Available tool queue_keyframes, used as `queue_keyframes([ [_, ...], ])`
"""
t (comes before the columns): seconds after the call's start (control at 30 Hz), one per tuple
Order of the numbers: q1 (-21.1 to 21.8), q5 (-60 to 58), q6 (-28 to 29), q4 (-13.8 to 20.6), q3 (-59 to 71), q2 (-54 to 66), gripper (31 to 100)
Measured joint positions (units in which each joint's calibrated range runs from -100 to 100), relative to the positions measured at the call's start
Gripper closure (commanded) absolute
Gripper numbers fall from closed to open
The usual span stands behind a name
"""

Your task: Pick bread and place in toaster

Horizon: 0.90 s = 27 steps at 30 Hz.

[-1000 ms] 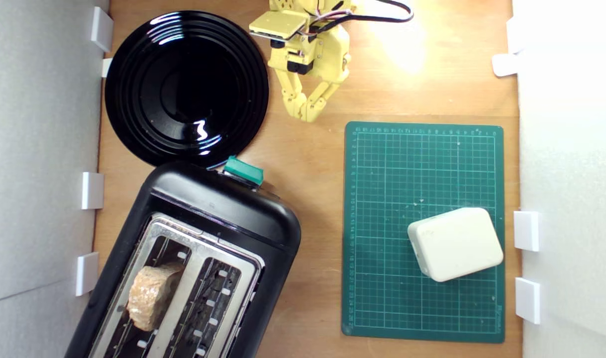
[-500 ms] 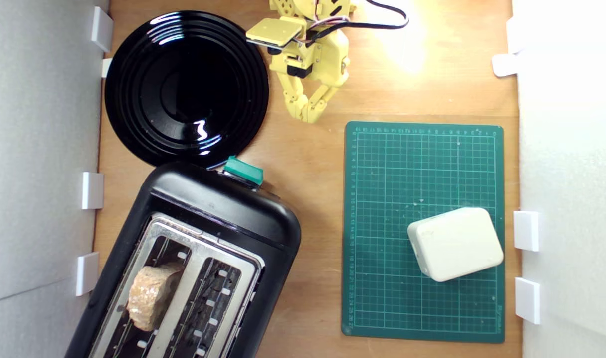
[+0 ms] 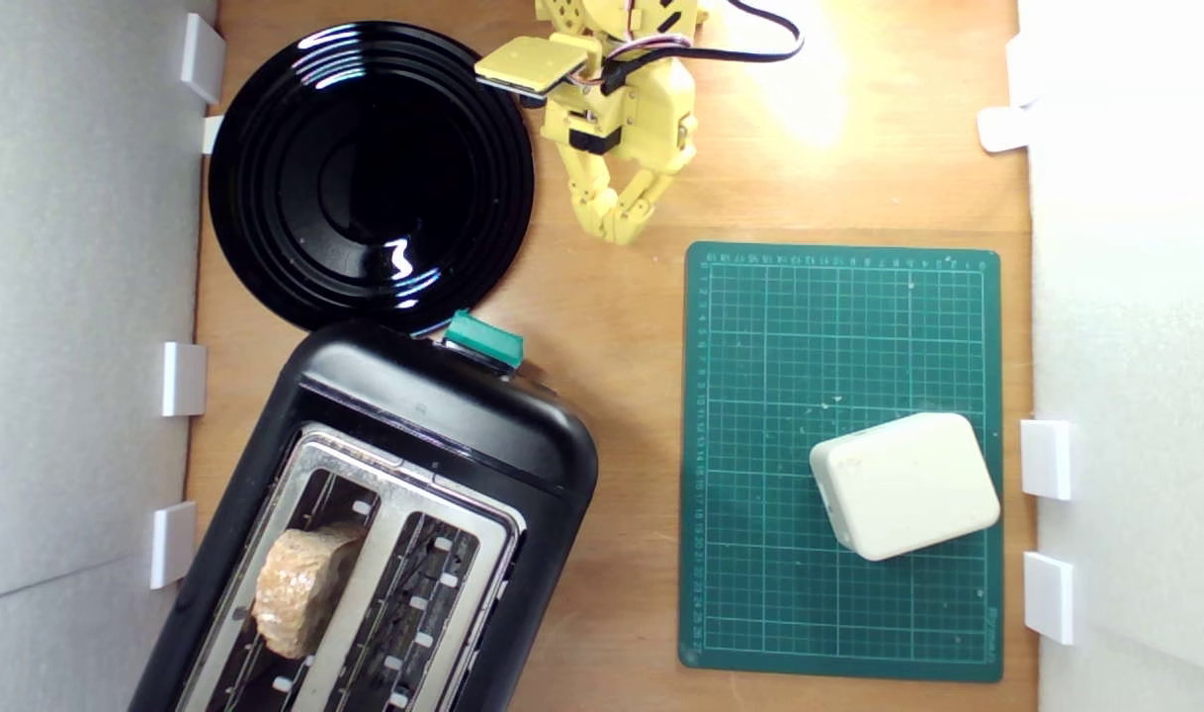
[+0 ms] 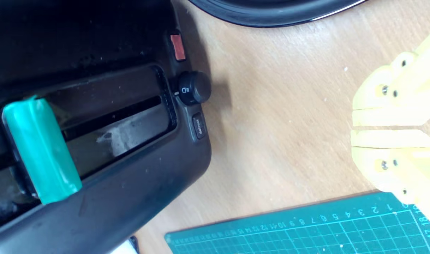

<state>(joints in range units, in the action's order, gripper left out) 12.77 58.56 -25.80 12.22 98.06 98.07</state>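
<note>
The bread (image 3: pixel 301 588), a tan rough-crusted slice, stands in one slot of the black toaster (image 3: pixel 434 415) at the lower part of the exterior view's left. The toaster's silver top plate and teal lever knob (image 3: pixel 483 340) show; the other slot is empty. In the wrist view the toaster's front (image 4: pixel 137 183) with its teal lever (image 4: pixel 40 144) and a black dial fills one side. My yellow gripper (image 3: pixel 617 229) hovers over bare wood near the table's far edge, well away from the toaster, fingers shut with nothing between them. Its fingertips (image 4: pixel 354 126) meet in the wrist view.
A glossy black plate (image 3: pixel 266 198) lies beside the gripper, touching the toaster's lever end. A green cutting mat (image 3: pixel 790 326) covers the exterior view's right, carrying a white rounded block (image 3: pixel 903 485). White walls with small white brackets line both sides.
The arm's wrist has turned slightly, with the flat camera plate swinging toward the plate. The fingertips stay in nearly the same spot. Bread and toaster have not moved.
</note>
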Motion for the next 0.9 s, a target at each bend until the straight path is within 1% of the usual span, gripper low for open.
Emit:
queue_keyframes([
  [0.9, 0.0, 0.0, 0.3, 0.0, 0.0, 0.0, 99.4],
])
